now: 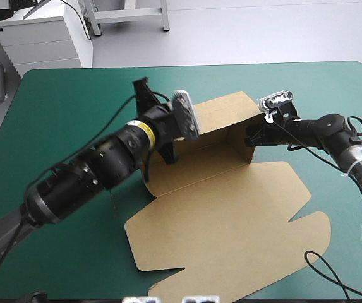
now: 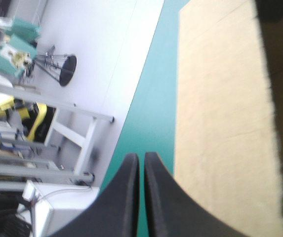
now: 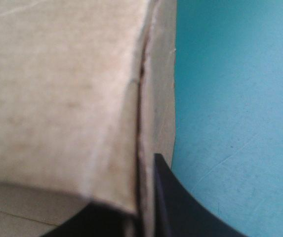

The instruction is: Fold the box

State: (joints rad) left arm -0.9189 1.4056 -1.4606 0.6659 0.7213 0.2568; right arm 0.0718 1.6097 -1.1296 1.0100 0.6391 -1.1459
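The brown box [image 1: 231, 214] lies in the middle of the table as a cut sheet, its large front panels flat. Its back wall [image 1: 222, 110] and right side wall [image 1: 247, 144] stand raised. My right gripper [image 1: 252, 134] sits at the raised right corner. In the right wrist view it [image 3: 143, 207] is shut on the box, with the board's [image 3: 57, 98] edge between the black fingers. My left gripper [image 2: 141, 158] is shut with nothing in it, and board [image 2: 220, 123] runs alongside it. In the high view its tips are hidden at the back wall's left end.
The flat front panels [image 1: 187, 271] reach almost to the table's front edge. The teal-green cover [image 1: 54, 113] stretches wide to the left of the box, and a narrower strip [image 1: 351, 88] lies behind the right arm. The left arm crosses the cover diagonally.
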